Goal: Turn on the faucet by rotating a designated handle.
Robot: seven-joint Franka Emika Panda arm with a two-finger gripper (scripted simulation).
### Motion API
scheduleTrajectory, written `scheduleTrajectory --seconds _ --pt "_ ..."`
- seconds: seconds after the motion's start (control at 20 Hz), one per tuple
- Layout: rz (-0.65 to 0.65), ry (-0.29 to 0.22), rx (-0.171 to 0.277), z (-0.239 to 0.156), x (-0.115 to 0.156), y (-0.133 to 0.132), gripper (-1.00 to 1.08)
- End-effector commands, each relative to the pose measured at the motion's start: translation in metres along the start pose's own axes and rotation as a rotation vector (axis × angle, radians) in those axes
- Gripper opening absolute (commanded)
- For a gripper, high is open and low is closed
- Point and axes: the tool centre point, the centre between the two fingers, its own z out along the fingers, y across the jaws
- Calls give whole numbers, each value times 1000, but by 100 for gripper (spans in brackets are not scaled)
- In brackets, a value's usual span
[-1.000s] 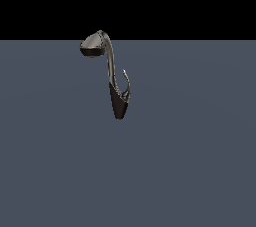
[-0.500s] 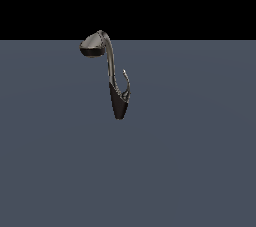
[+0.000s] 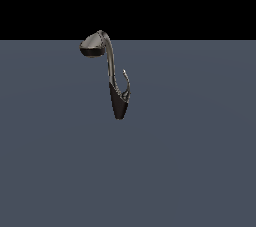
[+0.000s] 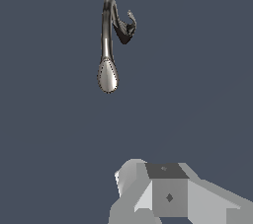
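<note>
Nearest the wrist camera: the gripper (image 4: pixel 170 196), seen only as pale grey and white blocky housing with a darker square face at its centre. The fingertips fall outside the picture, so whether the claw stands apart or together cannot be told. It touches nothing and lies well apart from the fixture. It does not appear in the exterior view.

Middle ground: a flat slate-blue floor (image 3: pixel 190 171), plain and unmarked, running back to a black backdrop in the exterior view.

Farther off: the faucet (image 3: pixel 111 71), standing alone on the floor. Tapered black cone base; slim metallic neck rising from it and curving over toward the exterior view's left; rounded grey head at the end of the neck. In the wrist view the faucet (image 4: pixel 106 45) is seen from above, head pointing toward the camera, base behind it.

At the faucet's base, on the exterior view's right side: the handle (image 3: pixel 126 85), a thin hook-shaped lever curling upward, much shorter than the neck. In the wrist view the handle (image 4: pixel 131 19) appears, probably, as the small pale curl beside the dark base.
</note>
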Motion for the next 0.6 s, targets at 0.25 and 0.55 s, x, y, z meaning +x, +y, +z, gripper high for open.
scheduleTrajectory --seconds 0.25,0.55 --pt "110 -33 81 12 34 -11 -100" --pt "255 -79 175 30 76 -22 -100"
